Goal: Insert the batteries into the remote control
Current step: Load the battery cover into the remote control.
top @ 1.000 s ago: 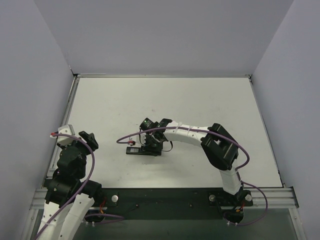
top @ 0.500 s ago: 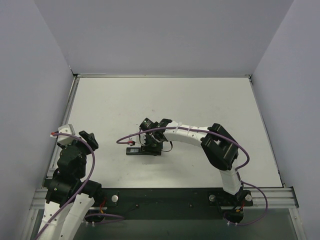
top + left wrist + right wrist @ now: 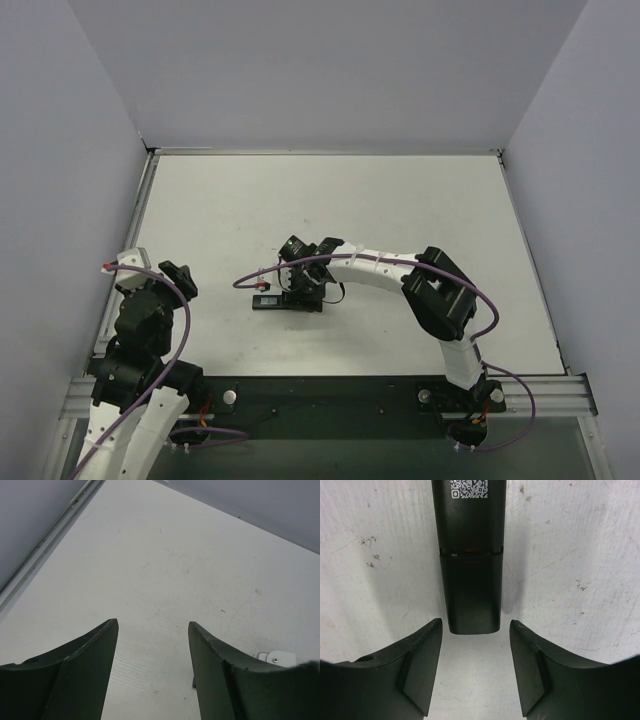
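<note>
The remote control (image 3: 470, 520) is a slim black bar lying on the table, back side up, with a white QR label near its far end. A seam crosses it, and a short black cover section (image 3: 472, 592) sits flush at its near end. My right gripper (image 3: 475, 622) is open, its fingers (image 3: 420, 665) standing either side of that end without touching it. In the top view the right gripper (image 3: 303, 285) hovers over the remote (image 3: 266, 300) at mid-table. My left gripper (image 3: 152, 625) is open and empty at the left edge (image 3: 176, 276). The batteries are not in view.
The table's raised left rim (image 3: 45, 545) runs beside the left gripper. A small white fitting (image 3: 277, 656) shows by its right finger. Grey walls (image 3: 320, 70) enclose the table on three sides. A purple cable (image 3: 250, 277) hangs from the right arm near the remote.
</note>
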`<action>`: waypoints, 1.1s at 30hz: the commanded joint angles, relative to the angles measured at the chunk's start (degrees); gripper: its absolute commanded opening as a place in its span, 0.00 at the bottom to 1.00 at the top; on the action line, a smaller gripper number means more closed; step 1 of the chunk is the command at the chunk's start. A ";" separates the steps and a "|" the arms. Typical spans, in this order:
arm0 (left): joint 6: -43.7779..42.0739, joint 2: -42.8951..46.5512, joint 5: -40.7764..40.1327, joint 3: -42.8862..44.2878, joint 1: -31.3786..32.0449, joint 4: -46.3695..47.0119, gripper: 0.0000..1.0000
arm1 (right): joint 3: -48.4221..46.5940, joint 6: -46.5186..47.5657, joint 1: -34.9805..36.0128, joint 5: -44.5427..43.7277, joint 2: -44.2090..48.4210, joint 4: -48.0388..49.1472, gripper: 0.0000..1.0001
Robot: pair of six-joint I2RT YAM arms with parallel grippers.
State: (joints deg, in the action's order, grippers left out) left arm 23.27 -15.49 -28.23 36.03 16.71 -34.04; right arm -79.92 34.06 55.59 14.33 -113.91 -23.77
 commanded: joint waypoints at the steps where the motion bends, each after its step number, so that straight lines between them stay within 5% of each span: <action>1: -0.77 -0.77 1.16 -0.35 -0.54 2.58 0.68 | 0.20 0.48 0.30 -0.62 2.81 -1.19 0.52; 9: 1.25 -4.54 5.62 -0.70 -0.63 3.37 0.69 | 5.38 -9.78 -1.44 3.69 13.70 4.68 0.59; 17: 8.72 -18.42 19.16 -2.27 -0.54 4.95 0.69 | 17.95 -37.45 -5.85 3.52 25.57 16.64 0.61; 24: 13.38 -32.74 28.22 -6.05 0.51 12.14 0.72 | 24.63 -56.87 -5.76 0.53 24.53 23.15 0.58; 33: 14.61 -43.39 25.16 -7.47 6.58 19.80 0.72 | 23.06 -63.94 -5.58 -3.25 18.38 25.09 0.49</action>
State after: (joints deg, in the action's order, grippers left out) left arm 36.64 -55.59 -2.15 27.77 21.12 -21.54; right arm -54.83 -24.36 49.91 13.82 -94.00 -0.82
